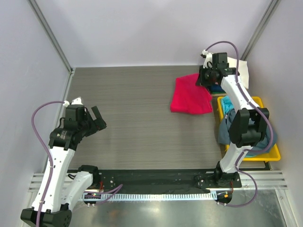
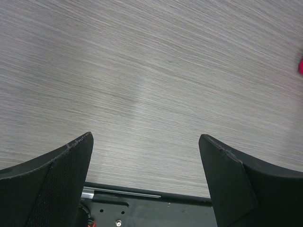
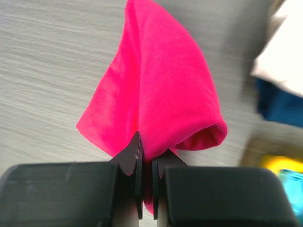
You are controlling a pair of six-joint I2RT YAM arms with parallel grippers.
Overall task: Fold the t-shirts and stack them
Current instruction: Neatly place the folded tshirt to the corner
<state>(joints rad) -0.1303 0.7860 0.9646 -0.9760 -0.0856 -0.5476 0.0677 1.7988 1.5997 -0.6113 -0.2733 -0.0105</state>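
1. The left gripper [image 1: 96, 122] hovers over the near left part of the table [image 1: 137, 132]. Its jaws stand wide apart and hold nothing. In its wrist view bare wood grain and the table's near edge with the black rail show between the fingers [image 2: 71, 156].
2. At the near right sits a yellow tray [image 1: 265, 156], partly hidden by the right arm. A blue-grey shirt [image 1: 226, 128] is bunched against its left wall, spilling over the rim. A teal shirt [image 1: 229, 105] lies at its far end.
3. The pink shirt [image 1: 189, 97] lies on the table just left of the tray's far corner, loosely folded, with its far right edge raised.
4. The right gripper [image 1: 201, 80] is at that raised edge, jaws pinched almost together on the pink cloth. In its wrist view the shirt [image 3: 161, 85] bulges out beyond the fingertips in a rounded fold.
5. Farthest back, by the right wall, a white shirt [image 1: 243, 68] lies on a navy one [image 1: 217, 88], just beside the right gripper.
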